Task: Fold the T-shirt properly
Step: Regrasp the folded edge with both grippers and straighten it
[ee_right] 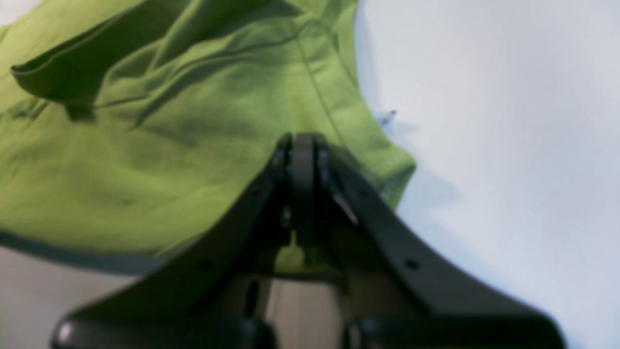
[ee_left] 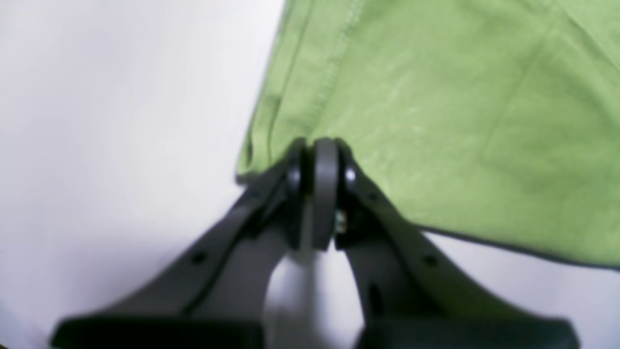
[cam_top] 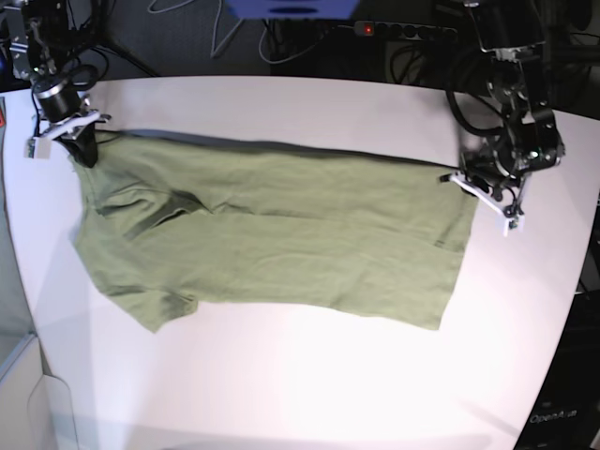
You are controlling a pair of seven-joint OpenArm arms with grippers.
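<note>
The olive-green T-shirt point(cam_top: 281, 234) lies spread across the white table point(cam_top: 309, 384), its far edge pulled taut between both arms. My left gripper point(ee_left: 317, 145) is shut on a hemmed corner of the T-shirt point(ee_left: 436, 121); in the base view it point(cam_top: 461, 176) sits at the shirt's far right corner. My right gripper point(ee_right: 300, 140) is shut on a hemmed edge of the T-shirt point(ee_right: 145, 145); in the base view it point(cam_top: 82, 150) is at the far left corner. A sleeve point(cam_top: 155, 305) lies at the near left.
Dark cables and a power strip point(cam_top: 403, 30) lie behind the table's far edge. The left arm's body point(cam_top: 511, 94) stands at the back right, the right arm's body point(cam_top: 52, 66) at the back left. Bare table surface stretches in front of the shirt.
</note>
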